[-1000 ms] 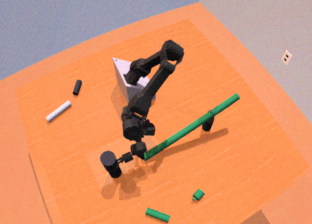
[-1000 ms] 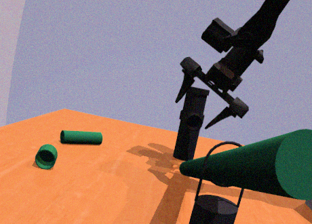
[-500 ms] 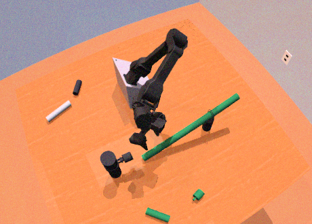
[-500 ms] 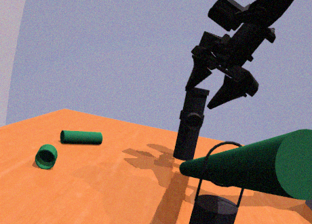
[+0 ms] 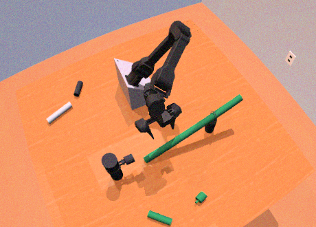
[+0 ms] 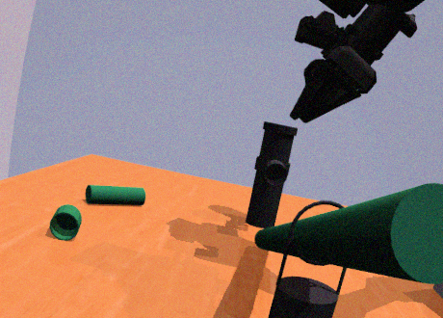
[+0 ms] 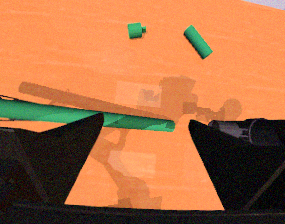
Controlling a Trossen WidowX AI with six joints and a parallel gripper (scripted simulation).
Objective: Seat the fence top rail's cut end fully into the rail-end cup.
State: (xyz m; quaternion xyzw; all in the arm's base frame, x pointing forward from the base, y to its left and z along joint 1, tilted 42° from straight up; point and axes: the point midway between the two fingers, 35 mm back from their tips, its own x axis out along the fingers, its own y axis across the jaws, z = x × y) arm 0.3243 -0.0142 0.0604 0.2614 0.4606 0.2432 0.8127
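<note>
The long green rail (image 5: 196,128) (image 6: 356,235) (image 7: 139,122) passes through the wire loop of the loop cap on the short black post (image 5: 210,126) (image 6: 305,300). Its near end is outside the black rail-end cup (image 5: 129,159) (image 6: 276,170), with a gap between them in the top view. The cup hangs on the band in the upper part of the big black post (image 5: 117,174) (image 6: 265,201) (image 7: 234,129), some way below the cap. My gripper (image 5: 163,133) (image 6: 299,119) (image 7: 146,120) is open and empty above the table; no contact with the rail shows. In the wrist view the cup is partly hidden.
A short green tube (image 5: 159,217) (image 6: 116,196) (image 7: 198,42) and a small green cap (image 5: 201,197) (image 6: 65,222) (image 7: 136,30) lie beyond the rail. A white tube (image 5: 59,112) and a black tube (image 5: 78,88) lie left of the arm's base.
</note>
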